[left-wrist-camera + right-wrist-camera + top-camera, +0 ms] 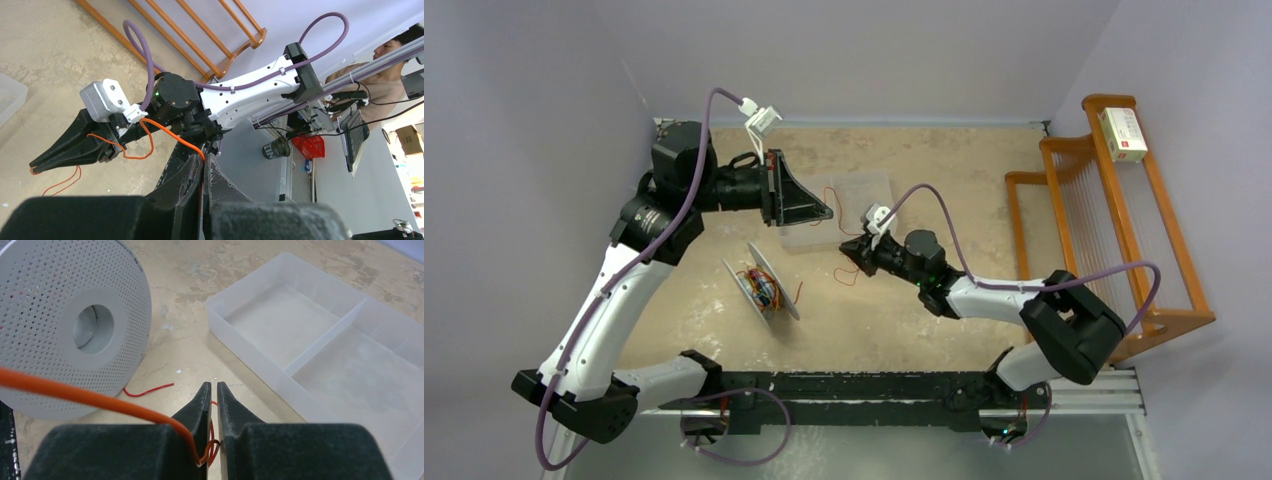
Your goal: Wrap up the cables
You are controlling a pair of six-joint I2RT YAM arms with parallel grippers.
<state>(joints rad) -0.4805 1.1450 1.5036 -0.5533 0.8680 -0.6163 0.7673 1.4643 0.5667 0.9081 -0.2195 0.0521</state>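
A thin orange cable (pixel 180 141) hangs slack between my two grippers above the table. My left gripper (pixel 205 156) is shut on one stretch of it, the wire vanishing between the pressed fingertips. My right gripper (pixel 213 385) is shut on a small loop of the same cable (pixel 75 393), which lies deep between the jaws. In the top view the left gripper (pixel 827 213) and right gripper (pixel 844 249) point at each other, close together. The grey perforated double-disc spool (pixel 762 283) stands on edge to their left with cable wound on its core. A loose red cable end (pixel 147 389) lies beside it.
A clear divided plastic tray (pixel 876 195) sits on the table behind the grippers, also the tray (pixel 320 340) to the right in the right wrist view. An orange wooden rack (pixel 1114 230) stands at the right edge, with a red-and-white box (pixel 1122 135) on top.
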